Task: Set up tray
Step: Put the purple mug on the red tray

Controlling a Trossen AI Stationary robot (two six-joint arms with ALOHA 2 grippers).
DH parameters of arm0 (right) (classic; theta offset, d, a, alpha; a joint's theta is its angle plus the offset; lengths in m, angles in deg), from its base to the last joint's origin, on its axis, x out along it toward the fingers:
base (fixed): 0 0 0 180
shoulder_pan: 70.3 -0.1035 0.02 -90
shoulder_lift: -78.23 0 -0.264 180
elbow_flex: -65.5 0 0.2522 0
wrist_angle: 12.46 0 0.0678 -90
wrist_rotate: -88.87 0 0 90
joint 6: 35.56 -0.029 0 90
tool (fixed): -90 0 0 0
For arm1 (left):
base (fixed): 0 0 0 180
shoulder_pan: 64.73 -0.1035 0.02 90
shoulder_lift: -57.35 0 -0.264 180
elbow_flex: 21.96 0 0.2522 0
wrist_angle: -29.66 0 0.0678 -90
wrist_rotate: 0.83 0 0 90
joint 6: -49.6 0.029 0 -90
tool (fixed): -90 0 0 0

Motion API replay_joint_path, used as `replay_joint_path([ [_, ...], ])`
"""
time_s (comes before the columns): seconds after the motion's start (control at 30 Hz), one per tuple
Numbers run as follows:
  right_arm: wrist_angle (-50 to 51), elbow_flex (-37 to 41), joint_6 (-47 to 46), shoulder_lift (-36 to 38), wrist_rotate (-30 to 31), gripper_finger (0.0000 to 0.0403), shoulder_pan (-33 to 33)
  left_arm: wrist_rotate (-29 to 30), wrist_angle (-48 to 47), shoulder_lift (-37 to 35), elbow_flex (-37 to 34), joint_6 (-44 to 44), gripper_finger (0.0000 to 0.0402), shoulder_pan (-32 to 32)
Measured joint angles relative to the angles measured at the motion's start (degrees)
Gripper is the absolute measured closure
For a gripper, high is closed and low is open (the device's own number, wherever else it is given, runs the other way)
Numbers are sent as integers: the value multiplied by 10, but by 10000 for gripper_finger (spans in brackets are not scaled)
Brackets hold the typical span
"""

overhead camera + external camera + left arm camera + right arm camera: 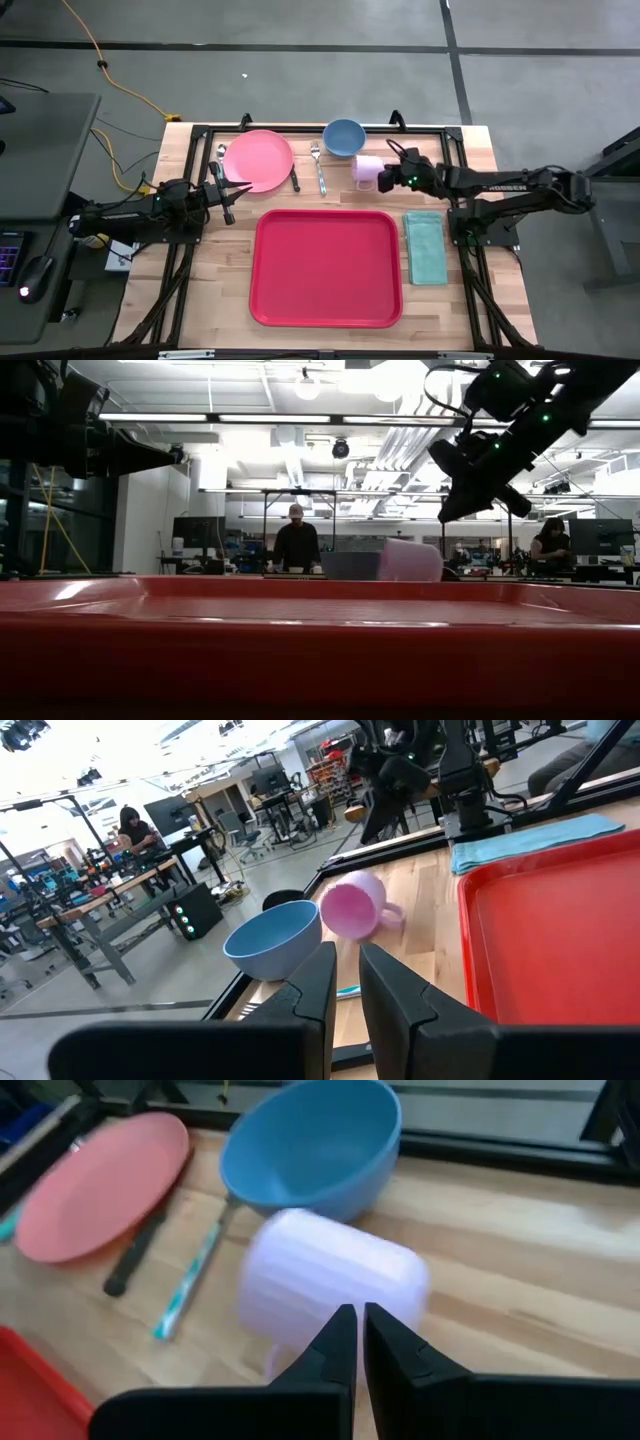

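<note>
**Tray bare at the front of the table, tableware waiting along the back edge**

The tray (326,267) lies flat in the middle of the wooden table (480,150), its long side running close to the front edge, and nothing rests in it. A folded teal cloth (426,247) lies just beside its right rim, parallel to it, ready as a napkin.

Everything else is lined up along the back edge, beyond the tray. The round pink plate (258,160) sits toward the back-left corner, with a spoon (221,152) at its left and a dark-handled knife (295,181) at its right. A fork (318,166) lies between the knife and the blue bowl (344,137), which stands upright at the middle of the back edge. Just right of the bowl, a pale pink mug (367,171) lies tipped on its side, so it would need righting before it can stand on the tray.

The right gripper (392,181) hovers just beside the mug, its fingers pressed together with nothing between them; the right wrist view shows the tips meeting above the mug's wall. Judging from that, the right arm is lining up on the mug but is not yet gripping it.

The left gripper (230,197) hangs near the plate's front-left rim, over the table's left side. Its fingers stand a narrow gap apart and hold nothing that can be seen.

Nothing has been loaded, so the setting-up looks barely begun.
</note>
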Motion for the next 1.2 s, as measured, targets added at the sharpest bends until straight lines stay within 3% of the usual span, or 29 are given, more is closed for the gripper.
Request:
replay_joint_path([
  [0.1,14,0,-16,0,-6,402,-9,0,0,0,0,0,323,0],
  [0.3,-92,0,20,-2,-145,402,-24,0,0,0,0,-2,323,0],
  [0.5,-133,-20,89,-4,-209,403,-40,0,0,0,0,-2,323,0],
  [0.67,6,-144,222,-53,-203,403,-60,0,0,0,0,-2,323,0],
  [0.8,189,-283,316,-144,-180,403,-68,0,0,0,0,-2,323,0],
  [0.93,329,-393,350,-242,-178,402,-65,0,0,0,0,-2,323,0],
  [1.07,379,-438,348,-311,-212,397,-53,-1,0,0,0,-2,323,0],
  [1.2,369,-451,307,-346,-251,362,-33,-1,0,0,0,-2,323,0],
])
